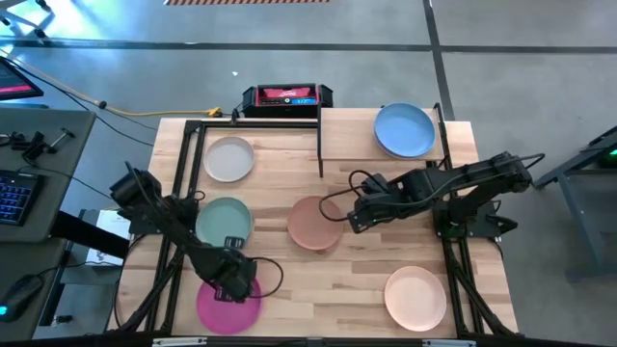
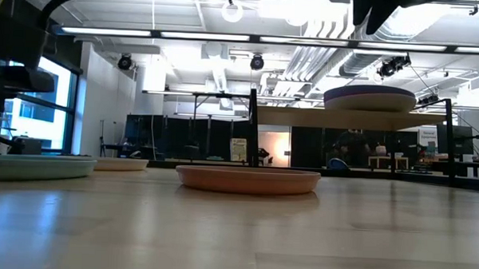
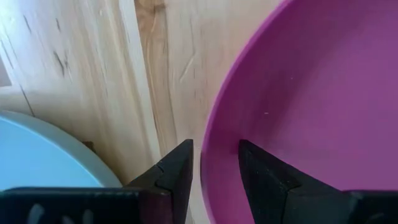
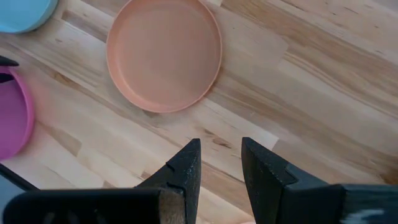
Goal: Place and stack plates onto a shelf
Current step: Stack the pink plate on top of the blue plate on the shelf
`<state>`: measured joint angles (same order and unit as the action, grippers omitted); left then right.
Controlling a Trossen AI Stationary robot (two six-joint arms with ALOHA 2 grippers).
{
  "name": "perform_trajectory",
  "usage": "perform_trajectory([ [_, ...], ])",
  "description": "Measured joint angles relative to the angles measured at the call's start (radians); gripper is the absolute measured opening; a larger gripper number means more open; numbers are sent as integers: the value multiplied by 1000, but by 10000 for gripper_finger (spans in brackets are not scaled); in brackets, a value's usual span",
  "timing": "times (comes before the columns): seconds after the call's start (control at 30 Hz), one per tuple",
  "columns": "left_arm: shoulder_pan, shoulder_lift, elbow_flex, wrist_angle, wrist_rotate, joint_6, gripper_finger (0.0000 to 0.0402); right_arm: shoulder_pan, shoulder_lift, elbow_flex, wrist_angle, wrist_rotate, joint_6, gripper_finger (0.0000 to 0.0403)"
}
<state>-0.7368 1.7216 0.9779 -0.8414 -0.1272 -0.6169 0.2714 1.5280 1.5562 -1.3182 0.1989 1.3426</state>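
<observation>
Left gripper (image 3: 216, 168) is down at the purple plate (image 1: 229, 301) near the table's front-left, and the left wrist view shows the fingers narrowly parted and straddling that plate's rim — one finger outside, one inside the dish, with no sign of the plate lifted. The mint plate (image 1: 225, 221) lies just beside it, its edge showing in that same wrist view. Over on the other side, the right gripper (image 4: 219, 163) hovers above bare wood with its fingers slightly apart and nothing between them; the terracotta plate (image 4: 164, 54) lies flat just ahead of it, apart from the tips. The high view gives the whole spread — the white plate (image 1: 229, 158) at the back left, the peach plate (image 1: 415, 297) at the front right, and the blue plate (image 1: 404, 129) sitting on another plate on the shelf (image 1: 347, 140). The low view adds that the shelf board stands raised above the table (image 2: 236, 238), plates on top.
</observation>
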Motion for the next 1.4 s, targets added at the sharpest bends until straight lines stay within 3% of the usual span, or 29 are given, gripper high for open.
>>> perform_trajectory([
  [0.3,3,10,0,3,3,0,113,0,0,0,0,0,-15,94],
  [0.67,4,3,4,3,5,-3,11,0,-1,0,0,29,-16,94],
  [0.97,3,-16,2,5,-3,-8,6,0,-1,0,0,8,-16,94],
  [1.17,10,-109,0,3,-13,-10,3,0,-1,-1,0,8,-16,97],
  [1.4,50,-229,0,-14,-68,-11,1,0,-1,-1,1,30,-39,140],
])
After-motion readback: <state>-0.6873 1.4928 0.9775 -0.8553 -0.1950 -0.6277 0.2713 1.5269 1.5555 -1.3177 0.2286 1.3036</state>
